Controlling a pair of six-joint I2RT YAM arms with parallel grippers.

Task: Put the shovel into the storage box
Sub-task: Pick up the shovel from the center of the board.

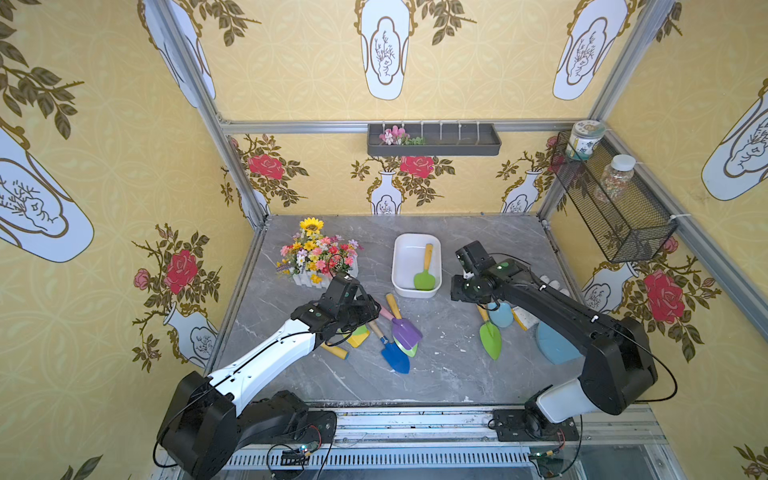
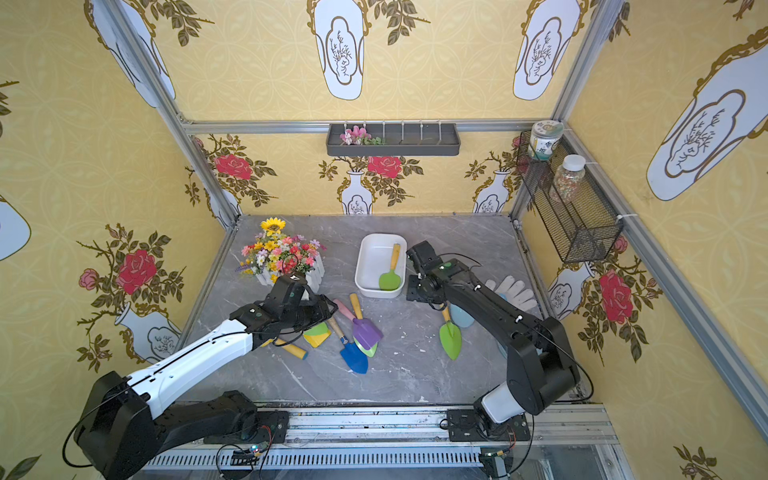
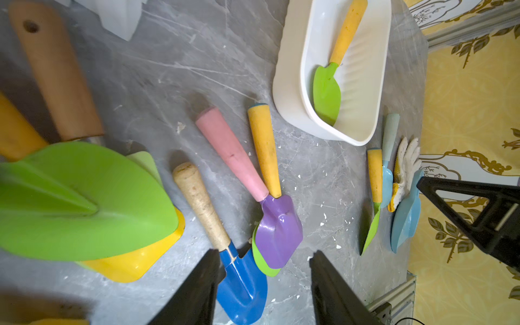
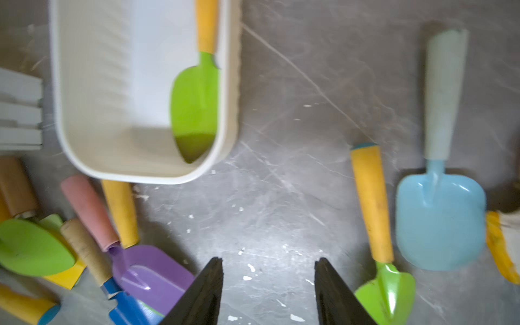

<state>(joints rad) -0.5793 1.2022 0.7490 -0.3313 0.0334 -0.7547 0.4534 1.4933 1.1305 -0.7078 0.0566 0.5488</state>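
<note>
Shovel [image 1: 424,276], green-bladed and yellow-handled, lies inside the white storage box [image 1: 409,262], along its right wall. The box sits toward the far edge of the table [image 1: 449,374], midway between its sides. Left gripper [image 3: 264,254] hovers, jaws spread and empty, close to the purple shovel [image 3: 278,228] and blue shovel [image 3: 243,284] near the table's middle. Right gripper [image 4: 268,261] hangs, jaws likewise apart, above bare tabletop just beside the box.
</note>
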